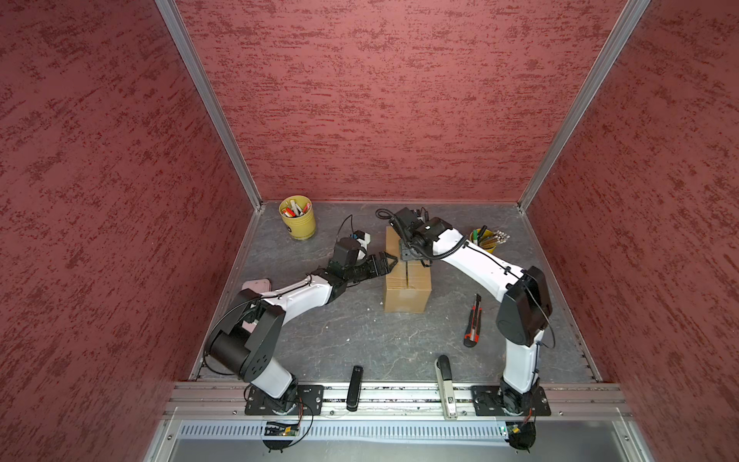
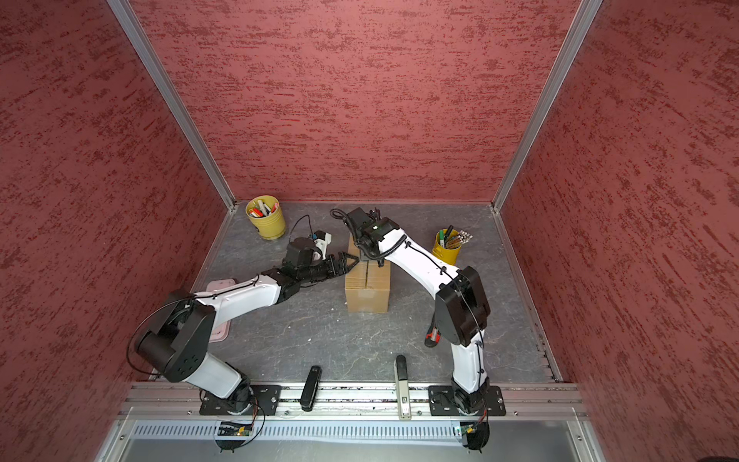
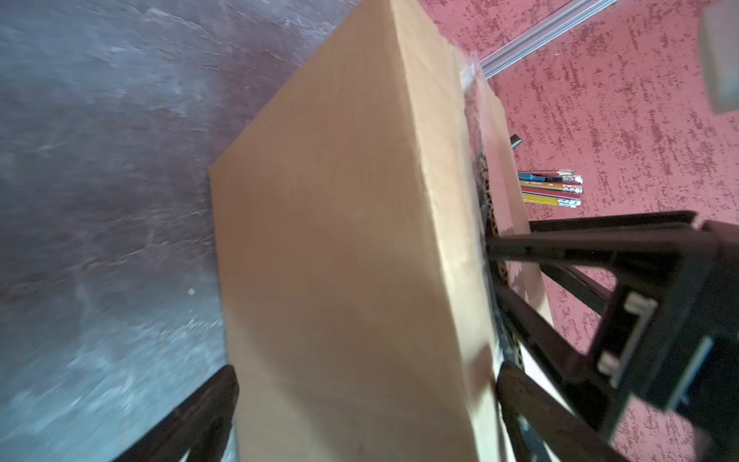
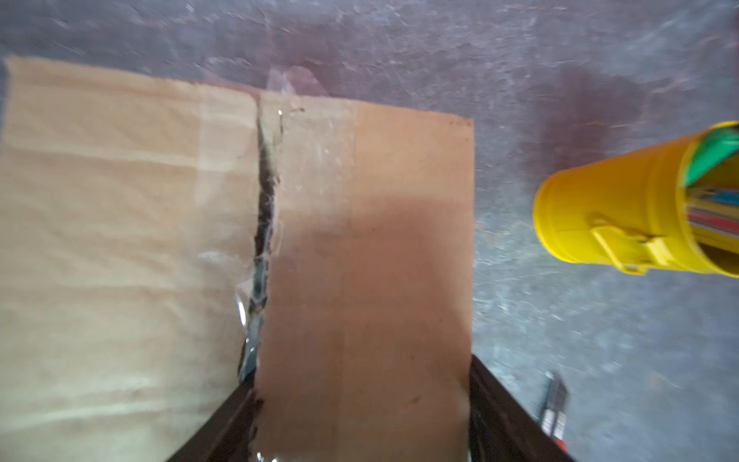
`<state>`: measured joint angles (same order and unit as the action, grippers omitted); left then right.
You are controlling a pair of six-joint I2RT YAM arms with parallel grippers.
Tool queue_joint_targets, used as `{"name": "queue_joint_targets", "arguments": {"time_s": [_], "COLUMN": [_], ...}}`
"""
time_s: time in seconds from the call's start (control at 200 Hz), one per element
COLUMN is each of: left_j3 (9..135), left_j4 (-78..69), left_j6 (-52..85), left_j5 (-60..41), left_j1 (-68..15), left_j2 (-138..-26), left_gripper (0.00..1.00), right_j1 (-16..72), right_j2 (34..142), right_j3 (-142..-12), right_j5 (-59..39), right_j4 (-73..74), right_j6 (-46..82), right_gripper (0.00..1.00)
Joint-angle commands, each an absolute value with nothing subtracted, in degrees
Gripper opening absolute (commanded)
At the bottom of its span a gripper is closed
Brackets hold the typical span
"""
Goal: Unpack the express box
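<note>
We see rough red plaster walls (image 1: 400, 100) w/ aluminium corner posts boxing in a grey, slate-like table (image 1: 360, 340). Its widest bare stretch lies in front, between the arm bases. The white-and-black L arm (image 1: 296, 296) and R arm (image 1: 480, 260) bend inward over the express box (image 1: 408, 288). It is a plain brown corrugated carton, oblong, standing mid-table toward the back, clear of every wall. Its ctr seam (image 4: 264, 224) gapes dark and ragged under glossy clear tape.

A pink tray (image 1: 258, 286) lies partly under the L arm by the table's L edge. One yellow round pen cup (image 1: 298, 218) stands back-L, well apart; a second cup (image 4: 624, 212) stands near the box's R side.

The left gripper (image 1: 390, 262) is at the box's upper L edge, fingers spread wide, one over the L flap, one by the side wall. The right gripper (image 1: 408, 256) has its fingers (image 4: 500, 420) apart astride the R flap; whether they squeeze, we can't tell.

A red-black utility knife (image 1: 473, 320) lies front-R, well apart. A black stapler (image 1: 354, 388) and a grey stapler (image 1: 446, 384) lie across the front rail (image 1: 400, 394).
</note>
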<state>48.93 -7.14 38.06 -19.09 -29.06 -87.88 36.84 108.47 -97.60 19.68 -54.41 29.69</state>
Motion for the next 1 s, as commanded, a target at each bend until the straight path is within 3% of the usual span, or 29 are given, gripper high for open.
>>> {"name": "queue_joint_targets", "arguments": {"time_s": [0.0,0.241,0.686,0.997], "left_j3": [51.0,53.8,54.1,54.5], "left_j4": [3.1,10.4,10.5,18.8], "left_j6": [34.8,32.3,34.9,34.2], "left_j5": [-15.7,-11.2,-7.4,-5.6], "left_j1": [-28.4,-28.4,-30.0,-28.3], "left_j2": [-84.4,-83.9,-89.2,-81.8], "left_gripper": [1.0,1.0,1.0,1.0], "right_j1": [34.5,32.7,31.3,29.0], "right_j2": [105.1,100.2,96.9,94.0], "right_j3": [-89.6,-80.4,-77.5,-73.2], "right_j5": [8.6,-0.3,-12.7,-23.0], "right_j4": [-43.1,-34.1,-26.9,-21.5], "right_j6": [28.7,26.8,25.6,26.6], "right_gripper": [0.73,0.75,0.79,0.82]}}
